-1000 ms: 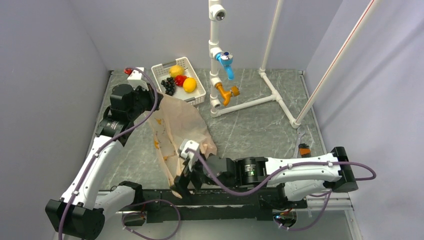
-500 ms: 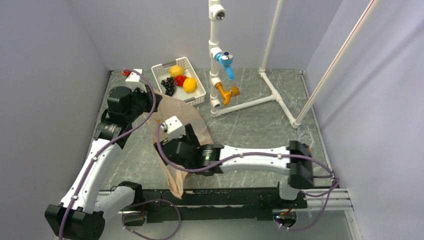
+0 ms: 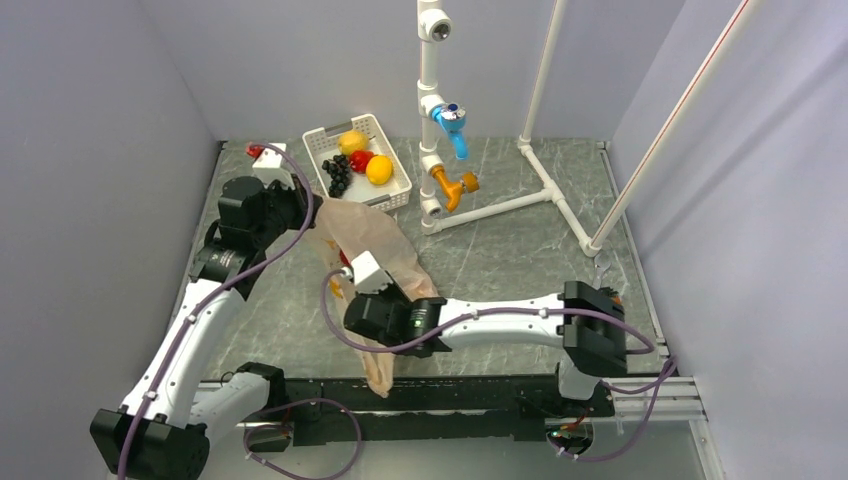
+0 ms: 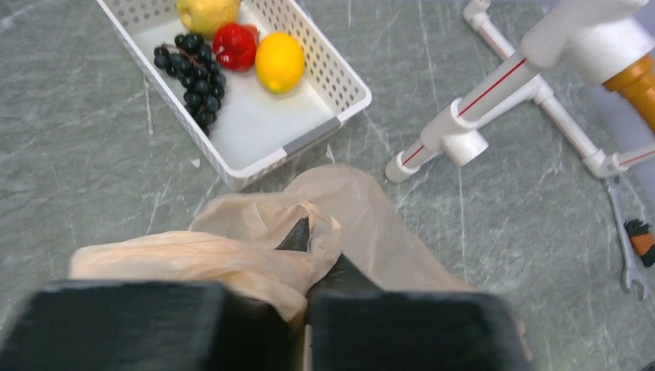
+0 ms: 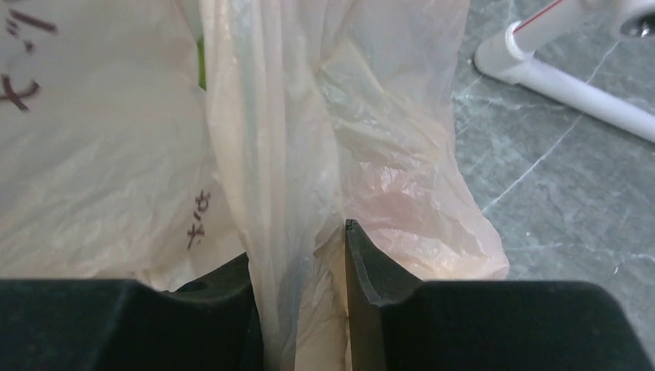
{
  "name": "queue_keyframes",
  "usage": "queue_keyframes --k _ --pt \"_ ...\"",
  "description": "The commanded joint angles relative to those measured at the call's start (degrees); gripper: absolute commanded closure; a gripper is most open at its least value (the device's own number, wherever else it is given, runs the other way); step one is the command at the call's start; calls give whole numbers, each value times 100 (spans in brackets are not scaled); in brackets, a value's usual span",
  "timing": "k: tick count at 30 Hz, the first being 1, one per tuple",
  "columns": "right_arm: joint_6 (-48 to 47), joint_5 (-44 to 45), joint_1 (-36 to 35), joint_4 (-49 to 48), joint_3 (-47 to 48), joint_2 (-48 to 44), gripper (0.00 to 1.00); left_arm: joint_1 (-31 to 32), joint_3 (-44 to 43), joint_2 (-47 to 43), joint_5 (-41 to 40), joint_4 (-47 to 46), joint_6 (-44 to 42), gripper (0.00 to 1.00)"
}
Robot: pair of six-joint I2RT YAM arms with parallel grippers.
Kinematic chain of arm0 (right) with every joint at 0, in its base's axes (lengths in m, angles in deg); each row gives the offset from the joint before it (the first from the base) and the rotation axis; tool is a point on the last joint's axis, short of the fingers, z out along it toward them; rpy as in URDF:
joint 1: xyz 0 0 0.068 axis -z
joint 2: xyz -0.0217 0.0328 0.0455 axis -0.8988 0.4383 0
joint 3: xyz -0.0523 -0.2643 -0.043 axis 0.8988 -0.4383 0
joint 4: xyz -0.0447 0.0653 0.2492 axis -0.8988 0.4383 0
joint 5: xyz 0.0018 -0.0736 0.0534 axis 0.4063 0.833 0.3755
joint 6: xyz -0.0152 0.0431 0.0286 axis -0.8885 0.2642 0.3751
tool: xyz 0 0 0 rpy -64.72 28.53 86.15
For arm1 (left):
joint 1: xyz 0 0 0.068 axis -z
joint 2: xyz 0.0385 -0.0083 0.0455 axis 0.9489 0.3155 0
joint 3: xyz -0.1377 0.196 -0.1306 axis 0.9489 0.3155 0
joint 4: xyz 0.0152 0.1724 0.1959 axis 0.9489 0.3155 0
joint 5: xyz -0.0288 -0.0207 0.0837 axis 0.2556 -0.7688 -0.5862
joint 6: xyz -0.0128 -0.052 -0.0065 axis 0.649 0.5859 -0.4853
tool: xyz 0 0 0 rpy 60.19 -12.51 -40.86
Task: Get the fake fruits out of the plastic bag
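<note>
— Left gripper?

— Clenched on a fold of the plastic bag, at the far end, just beside the basket.

— And the right gripper?

— Still closing on a gathered pleat of film, toward the near end of the bag. Looks like a coming pinch on plastic only, with nothing solid between the jaws.

— Whereabouts of the fake fruits?

— Inside the bag, mostly hidden. Just a green sliver showing between folds in the right wrist view. None out on the table yet.

— Likely trouble from here?

— Tearing, first. Thin crinkly film, gripped in one place with the right jaws closing on another, so easy to rip instead of open with too hard a pull. Then slipping out of the right pinch: smooth plastic, narrow pleat, no telling how firm it will be.

— And the fruits themselves?

— Round and glossy, so apt to roll once tipped out, toward the table edge or against the pipe frame. Also possible to trap them by pinching both layers together, leaving no mouth to pass through.

— Anything by the basket?

— Some risk of dragging the bag into it and nudging what sits inside. Better to lift slowly and keep clear.
</note>
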Motion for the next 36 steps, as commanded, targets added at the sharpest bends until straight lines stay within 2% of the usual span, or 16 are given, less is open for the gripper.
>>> queue_keyframes --k 1,2,4,5,7,10,16,21,23,25,27,28,30,31,33,36 --pt "110 -609 -68 -505 -654 -824 70 -23 -242 124 24 202 -155 84" --pt "157 -793 -63 -671 -776 -938 70 2 -258 123 186 209 -234 70" --pt "148 -1015 -63 -1035 -923 -1097 72 166 -310 70 370 419 -339 33" --pt "129 -1074 -62 -1144 -966 -1162 73 186 -249 0 592 539 -276 22" --pt "57 -1156 -38 -1287 -1040 -1231 79 186 26 -330 912 808 -33 13" --pt "-45 -1338 24 -1533 -1239 -1300 82 187 434 -1125 1462 1253 311 3" --pt "236 -1929 358 -1944 -1649 -1450 83 183 285 -2939 1593 2321 687 1" --pt "276 -2057 405 -2234 -1844 -1514 82 187 -230 -3432 1444 3515 877 1" --pt "276 -2022 423 -2192 -1817 -1536 82 182 -193 -3591 1509 3635 1112 1" --pt "249 -2044 420 -2247 -1846 -1628 82 186 140 -3823 1842 3272 1569 1" --pt "215 -2163 429 -2418 -1926 -1731 74 179 696 -4056 2244 2513 2075 4" --pt "192 -2258 439 -2492 -1930 -1761 68 186 1065 -4102 2537 1971 2367 8" --pt "239 -2491 506 -2489 -1881 -1821 65 188 1759 -4122 3269 780 2955 21" --pt "286 -2597 554 -2515 -1892 -1880 67 187 2007 -4137 3347 370 3148 25" --pt "379 -2870 672 -2697 -2059 -2051 80 183 2437 -4211 3264 -40 3253 26" --pt "526 -3266 844 -2825 -2136 -2207 88 194 2968 -4148 3356 -828 3468 16"
